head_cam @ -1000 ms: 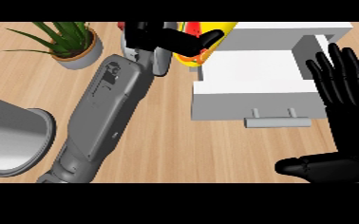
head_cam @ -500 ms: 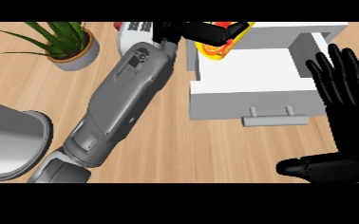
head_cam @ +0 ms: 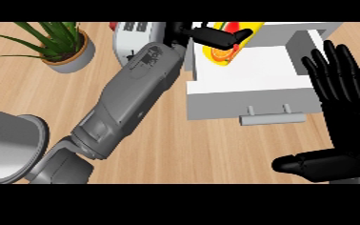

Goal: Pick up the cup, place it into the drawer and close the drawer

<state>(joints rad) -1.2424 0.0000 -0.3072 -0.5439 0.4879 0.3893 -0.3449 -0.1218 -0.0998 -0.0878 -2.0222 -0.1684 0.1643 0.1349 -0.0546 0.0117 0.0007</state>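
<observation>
I see the white drawer [head_cam: 246,78] standing open on the wooden counter [head_cam: 211,148], its handle facing me. My left hand [head_cam: 215,35] has its fingers curled round the yellow and red cup [head_cam: 226,52], holding it over the drawer's back left corner. My right hand [head_cam: 337,95] rests at the right edge, fingers spread and upright.

Tilted yellow cup [head_cam: 226,45] over open white drawer [head_cam: 253,76]
</observation>
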